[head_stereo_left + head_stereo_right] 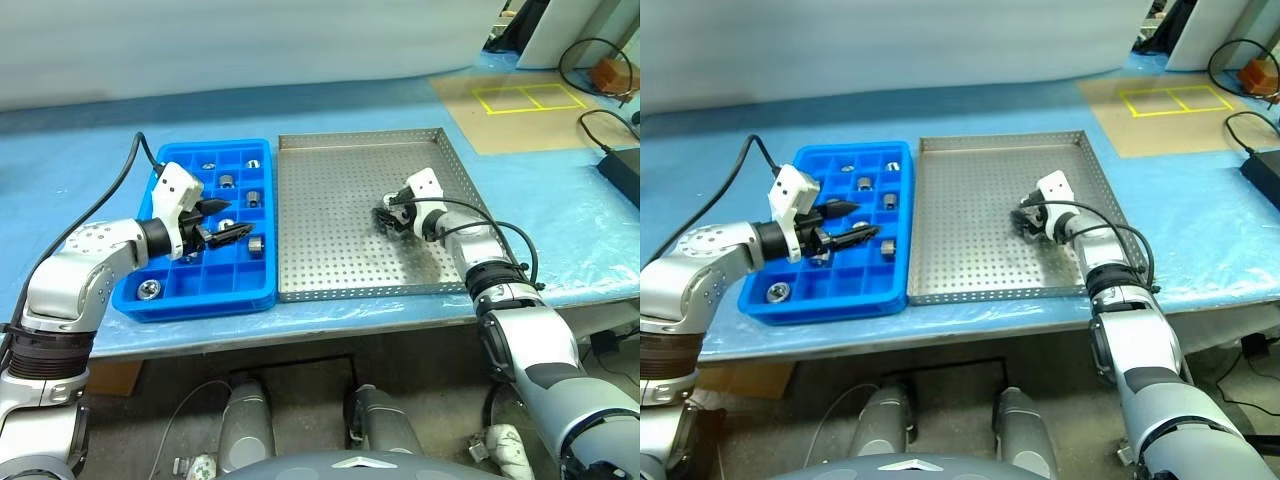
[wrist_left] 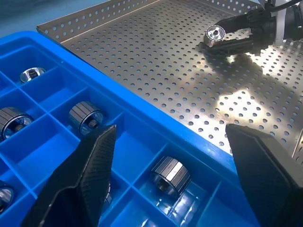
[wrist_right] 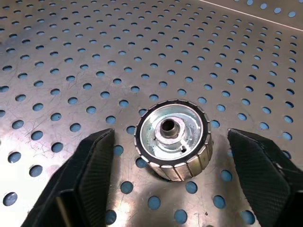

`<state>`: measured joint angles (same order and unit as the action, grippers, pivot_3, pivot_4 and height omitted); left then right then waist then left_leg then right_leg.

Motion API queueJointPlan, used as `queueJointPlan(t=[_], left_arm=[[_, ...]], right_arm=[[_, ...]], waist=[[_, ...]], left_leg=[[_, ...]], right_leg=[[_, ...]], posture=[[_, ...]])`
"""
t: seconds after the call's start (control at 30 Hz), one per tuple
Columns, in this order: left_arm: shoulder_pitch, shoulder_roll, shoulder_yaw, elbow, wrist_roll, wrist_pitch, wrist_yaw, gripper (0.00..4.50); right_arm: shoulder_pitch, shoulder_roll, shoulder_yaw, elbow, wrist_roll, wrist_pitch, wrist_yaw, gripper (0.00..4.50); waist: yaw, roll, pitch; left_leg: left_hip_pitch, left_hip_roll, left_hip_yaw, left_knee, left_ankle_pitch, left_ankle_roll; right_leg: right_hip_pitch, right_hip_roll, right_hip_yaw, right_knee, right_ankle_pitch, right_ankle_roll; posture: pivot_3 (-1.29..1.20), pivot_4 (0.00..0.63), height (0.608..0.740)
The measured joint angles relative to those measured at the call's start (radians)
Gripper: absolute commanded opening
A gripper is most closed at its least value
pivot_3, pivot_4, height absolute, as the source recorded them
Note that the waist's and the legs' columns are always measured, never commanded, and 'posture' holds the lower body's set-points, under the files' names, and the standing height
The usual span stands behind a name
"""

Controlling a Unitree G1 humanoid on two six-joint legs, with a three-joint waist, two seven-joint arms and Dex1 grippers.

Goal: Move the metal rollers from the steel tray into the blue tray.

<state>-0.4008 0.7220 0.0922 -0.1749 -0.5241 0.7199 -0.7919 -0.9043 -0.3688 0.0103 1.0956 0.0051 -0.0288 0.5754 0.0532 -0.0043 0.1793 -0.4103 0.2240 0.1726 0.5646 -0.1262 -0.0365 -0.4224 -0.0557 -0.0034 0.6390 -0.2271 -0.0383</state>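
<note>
1 metal roller [image 3: 172,139] is sitting upright on the steel tray [image 1: 330,200], between the spread fingers of the right gripper [image 3: 173,189], untouched. Solid, hard and probably slick, it is best pinched across its ribbed sides. The left gripper [image 1: 222,221] is hovering spread over the blue tray [image 1: 190,285].

Metal and plastic on the bench

The roller [image 3: 172,139] was shiny ribbed metal; the steel tray [image 1: 340,200] dull, scuffed, perforated; the blue tray [image 2: 142,123] glossy plastic.
</note>
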Motion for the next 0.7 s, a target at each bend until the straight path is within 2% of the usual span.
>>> queueJointPlan(t=[0.03,0.07,0.13,0.23,0.53,0.7], left_arm=[[0.0,0.0,0.0,0.0,0.0,0.0,0.0,3.9],[0.0,0.0,0.0,0.0,0.0,0.0,-0.001,3.9],[0.0,0.0,0.0,0.0,0.001,0.0,-0.002,3.9],[-0.001,0.0,0.0,0.001,0.004,-0.001,-0.006,3.9],[-0.009,0.0,0.0,0.003,0.014,-0.002,-0.012,3.9],[0.028,0.045,0.024,-0.009,0.013,-0.005,-0.037,3.9]], right_arm=[[0.002,0.001,0.0,0.0,-0.001,-0.003,-0.001,2.68],[0.003,0.002,0.0,0.0,-0.003,-0.004,-0.008,2.68],[0.003,0.003,0.0,0.0,-0.004,-0.004,-0.015,2.15],[0.003,0.012,0.0,0.0,-0.006,-0.007,-0.022,1.62],[0.002,0.027,0.002,-0.023,-0.006,-0.005,-0.011,1.62],[0.001,0.07,0.004,-0.207,0.028,0.063,0.077,1.62]], waist=[[0.0,0.0,0.0],[0.0,0.0,0.0],[0.0,0.0,0.0],[-0.001,0.0,0.0],[-0.005,0.0,0.0],[-0.013,0.0,0.001]], left_leg=[[0.0,0.0,0.0,0.0,0.0,0.0],[0.001,0.0,0.0,0.0,0.0,0.0],[0.001,0.0,0.0,0.0,0.0,0.0],[0.001,0.0,0.0,0.0,0.0,0.0],[0.0,0.0,0.001,0.0,0.0,0.0],[-0.001,0.0,0.001,-0.002,0.0,0.0]], right_leg=[[0.0,0.0,0.0,0.001,0.0,0.0],[0.0,0.0,0.0,0.001,0.0,0.0],[0.0,0.0,0.0,0.002,0.0,0.0],[0.0,0.0,0.001,0.002,0.0,0.0],[-0.002,0.0,0.002,0.001,0.0,0.0],[-0.005,0.002,0.004,0.001,0.0,0.0]], posture=[[-0.06,0.15,0.74],[-0.06,0.15,0.74],[-0.06,0.15,0.74],[-0.06,0.15,0.74],[-0.05,0.15,0.74],[-0.03,0.15,0.74]])
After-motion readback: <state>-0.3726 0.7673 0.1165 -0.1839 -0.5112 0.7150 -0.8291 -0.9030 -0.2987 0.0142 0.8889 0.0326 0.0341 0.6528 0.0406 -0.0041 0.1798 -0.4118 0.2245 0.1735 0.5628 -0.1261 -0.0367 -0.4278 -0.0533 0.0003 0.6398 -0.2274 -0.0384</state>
